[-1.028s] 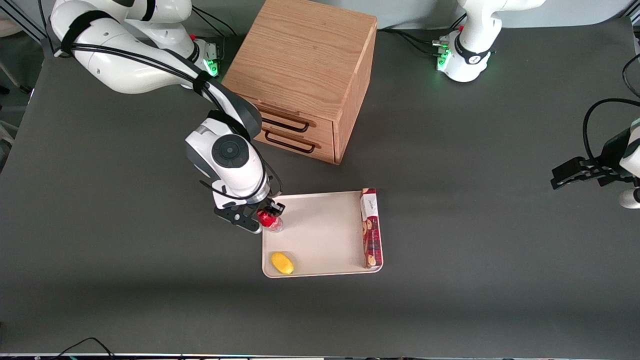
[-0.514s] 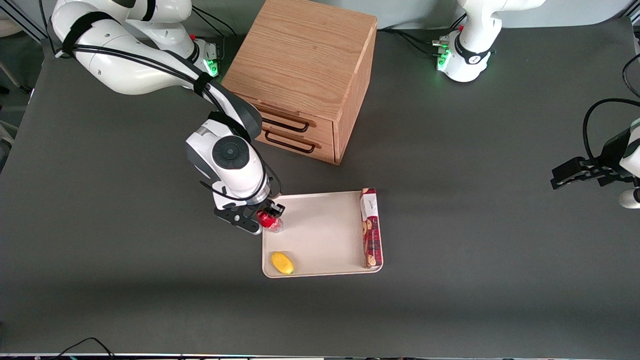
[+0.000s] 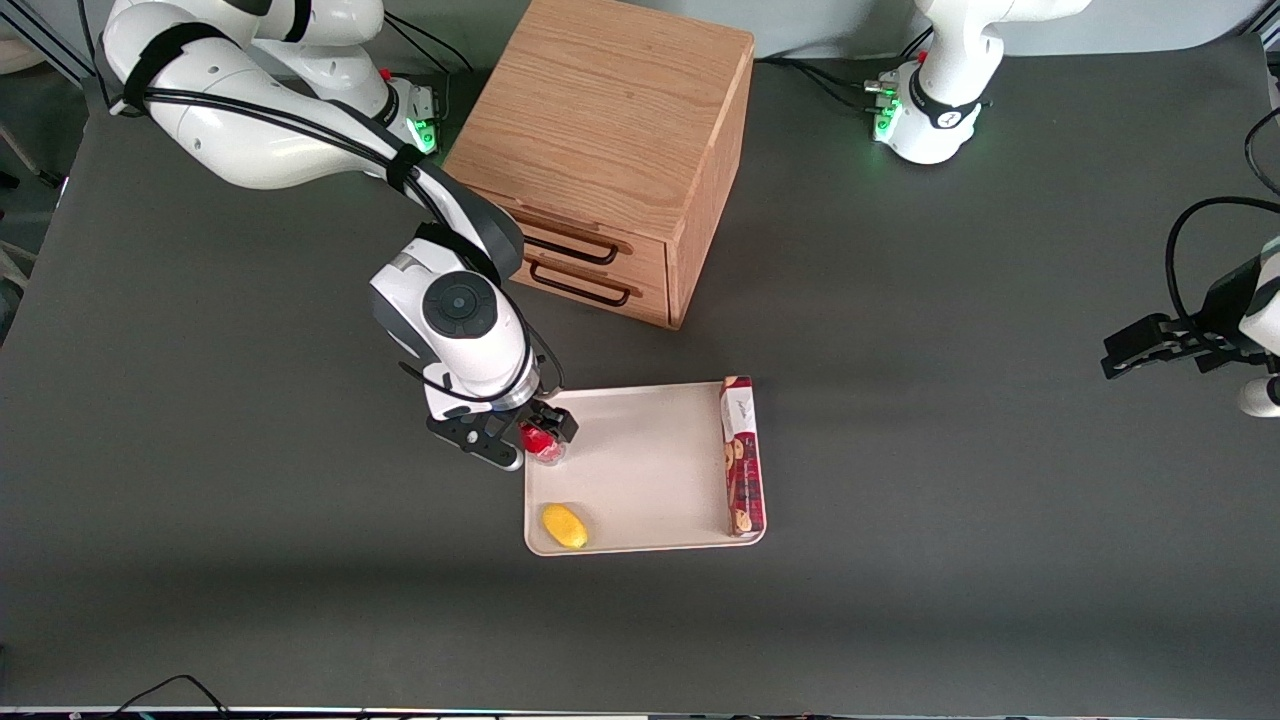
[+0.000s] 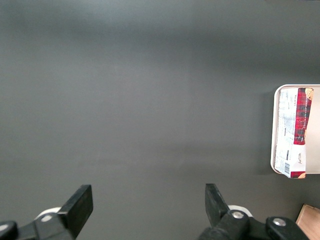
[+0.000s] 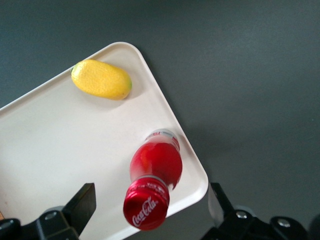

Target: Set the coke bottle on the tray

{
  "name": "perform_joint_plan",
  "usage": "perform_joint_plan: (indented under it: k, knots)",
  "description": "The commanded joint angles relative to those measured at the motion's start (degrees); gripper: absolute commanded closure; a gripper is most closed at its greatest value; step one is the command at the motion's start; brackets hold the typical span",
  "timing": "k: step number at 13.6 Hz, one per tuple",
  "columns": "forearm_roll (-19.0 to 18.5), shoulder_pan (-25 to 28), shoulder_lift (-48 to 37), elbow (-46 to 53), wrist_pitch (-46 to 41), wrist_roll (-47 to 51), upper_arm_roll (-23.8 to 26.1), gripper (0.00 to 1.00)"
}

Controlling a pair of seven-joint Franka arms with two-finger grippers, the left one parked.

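Right wrist view shows the bottle [image 5: 155, 190] standing upright on the tray [image 5: 60, 145], close to its edge, right under the claw [image 5: 150, 210]. The claw's fingers are spread apart, one on each side of the cap, not touching. A lemon [image 5: 101, 79] lies nearby.

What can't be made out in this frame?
- Small red coke bottle: in the front view, the open black gripper astride it at the tray corner covers part of it.
- Whether its base sits flat inside the rim of the cream-white tray: in the right wrist view, the bottle's own body hides that.
- Tray in the left wrist view: cut off by the picture's edge.
- Wooden drawer cabinet: contents hidden by the shut drawers.
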Motion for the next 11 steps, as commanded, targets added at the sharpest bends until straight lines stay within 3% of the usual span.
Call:
perform_joint_plan:
  k: [1,3,6,7,9,10,11]
  knots:
    - [-1.28,0.58,-0.71,1.33,-0.77,-3.61,-0.33,0.0]
    - [0.82,-0.38,-3.16,1.59,-5.06,-14.67,-0.51,0.0]
    - [9.87,-3.1,-10.53,2.56,-12.26,-28.97,-1.9,0.0]
    - [13.19,-3.11,-13.86,2.65,-15.6,-37.05,-4.44,0.0]
    - [27.31,-2.85,-22.64,1.69,-18.87,-45.53,-14.25,0.0]
    - [31.29,-2.33,-27.73,-0.32,-20.62,-52.44,-18.74,0.0]
    - [32.64,-1.71,-32.66,-2.86,-21.25,-58.08,-22.97,0.0]
